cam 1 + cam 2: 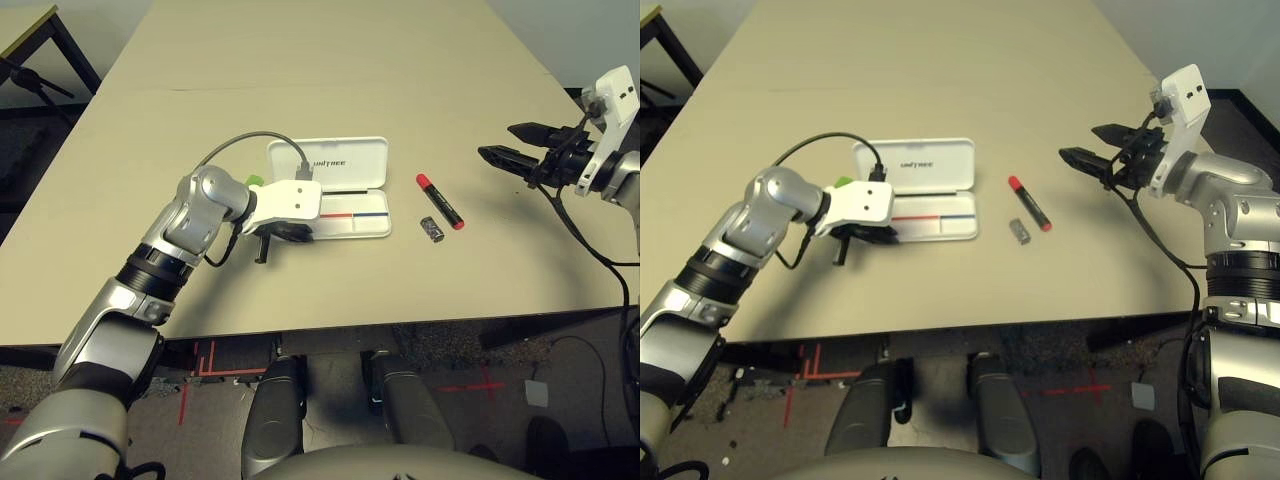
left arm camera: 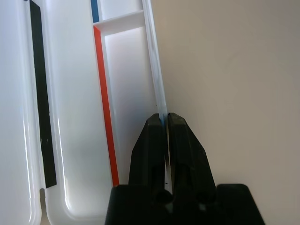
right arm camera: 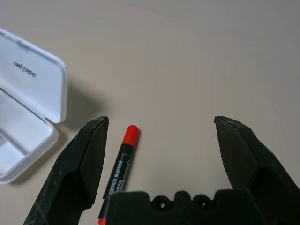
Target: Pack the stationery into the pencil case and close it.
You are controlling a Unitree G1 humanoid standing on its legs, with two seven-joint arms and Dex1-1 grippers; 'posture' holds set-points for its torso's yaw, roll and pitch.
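The white pencil case (image 1: 335, 163) lies open at mid-table, its lid flat behind the tray with the red and blue stripe. My left gripper (image 2: 164, 117) is shut on the tray's front wall (image 2: 157, 89) at the case's left end (image 1: 290, 234). A bit of the light green highlighter (image 1: 255, 181) pokes out behind my left wrist. The red marker (image 1: 440, 200) lies right of the case, with the small dark block (image 1: 432, 229) just in front of it. My right gripper (image 1: 500, 145) hovers open to the right, above and beyond the marker (image 3: 119, 173).
The tan table (image 1: 300, 70) stretches far back, and its front edge runs just below the case. A grey cable (image 1: 240, 142) loops over my left wrist. Another table's corner (image 1: 25, 30) stands at the far left.
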